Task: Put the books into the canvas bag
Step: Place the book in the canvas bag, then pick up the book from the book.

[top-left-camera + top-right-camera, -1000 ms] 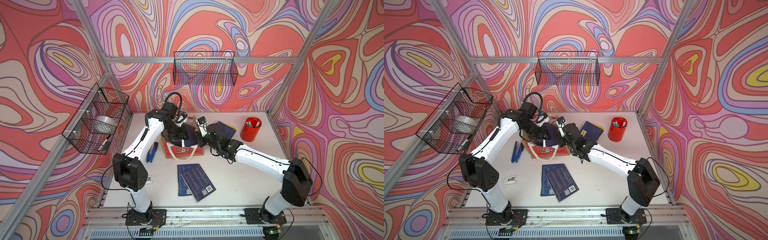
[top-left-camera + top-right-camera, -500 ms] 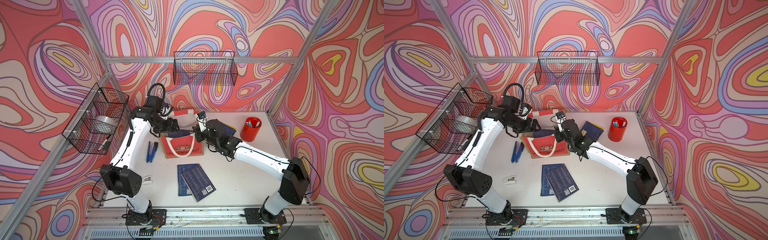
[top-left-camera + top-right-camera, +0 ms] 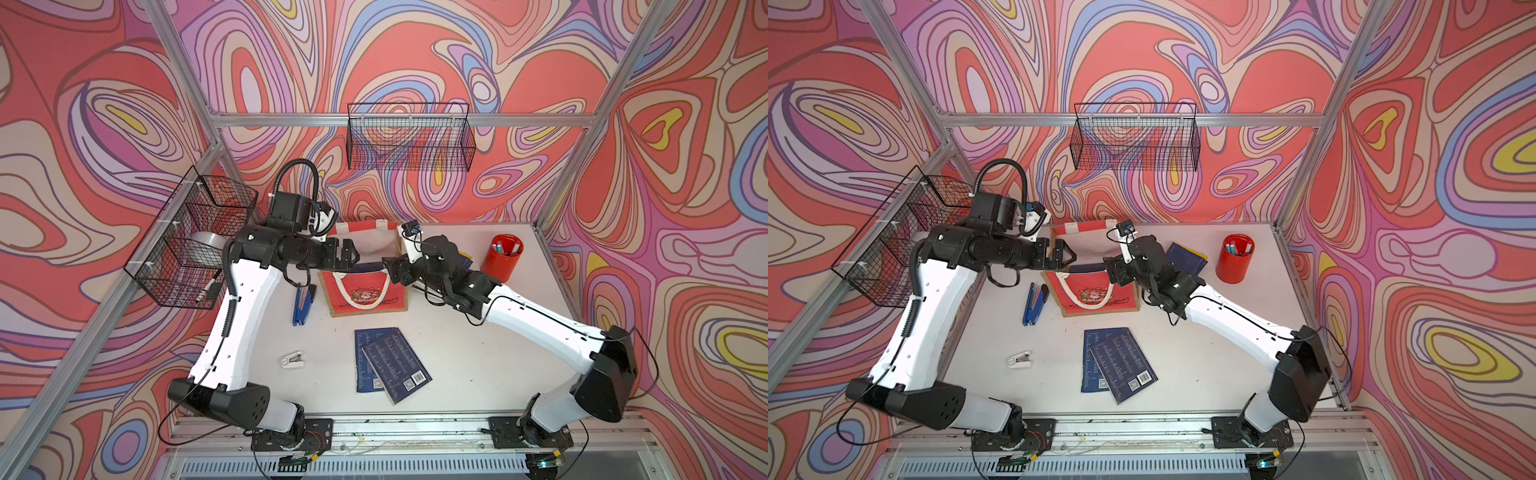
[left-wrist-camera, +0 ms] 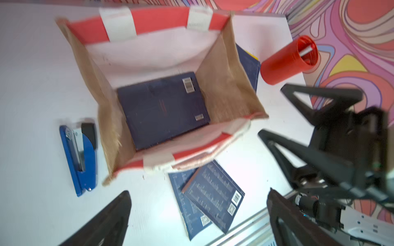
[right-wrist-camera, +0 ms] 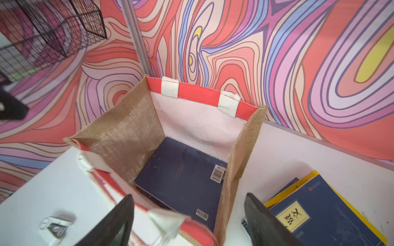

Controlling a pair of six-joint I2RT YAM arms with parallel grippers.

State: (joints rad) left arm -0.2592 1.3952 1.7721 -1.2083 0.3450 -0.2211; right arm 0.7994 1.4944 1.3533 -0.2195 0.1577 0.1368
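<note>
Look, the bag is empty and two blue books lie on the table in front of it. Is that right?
Not quite. The canvas bag is not empty: the left wrist view shows a navy book lying flat on its bottom. The two blue books do lie on the table in front of it.

Surface: white table (image 3: 478, 332).
Far centre: canvas bag (image 3: 368, 297), upright, mouth open.
Left of bag: blue stapler (image 3: 301, 305).
Near left: small white stapler (image 3: 292, 360).
Near centre: two overlapping books (image 3: 390, 365), backs up.
Right of bag: stacked books (image 3: 1185, 257).
Far right: red pen cup (image 3: 500, 259).
</note>
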